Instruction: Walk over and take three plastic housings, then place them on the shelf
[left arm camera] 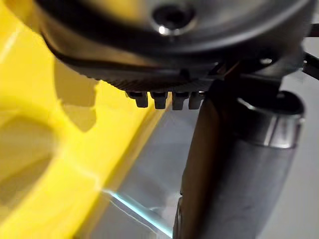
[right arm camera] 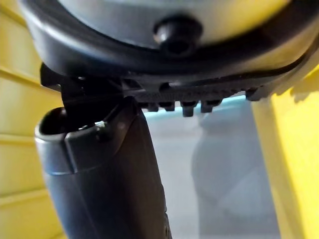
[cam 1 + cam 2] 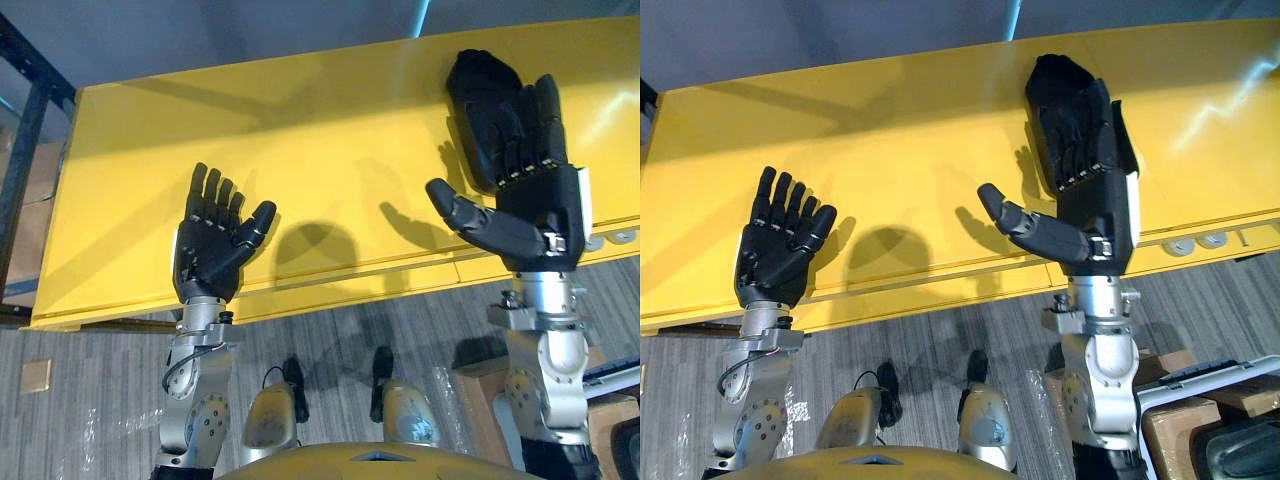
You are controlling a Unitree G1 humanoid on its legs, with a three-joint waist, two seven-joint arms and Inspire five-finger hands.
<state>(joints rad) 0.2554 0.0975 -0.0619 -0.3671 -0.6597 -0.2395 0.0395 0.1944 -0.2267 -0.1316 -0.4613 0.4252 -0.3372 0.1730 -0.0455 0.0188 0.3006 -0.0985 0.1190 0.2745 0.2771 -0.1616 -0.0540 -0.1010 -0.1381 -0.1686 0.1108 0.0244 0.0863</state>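
Housing (image 3: 478,85) on yellow shelf (image 3: 300,130) at right robot hand (image 3: 540,210) fingertips.

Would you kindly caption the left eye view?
Left hand and right hand open above yellow surface; black housing beyond the right.

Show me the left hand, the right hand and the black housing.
left hand (image 3: 205,255), left eye view, palm.
right hand (image 3: 540,215), left eye view, palm.
black housing (image 3: 480,90), left eye view, far end.
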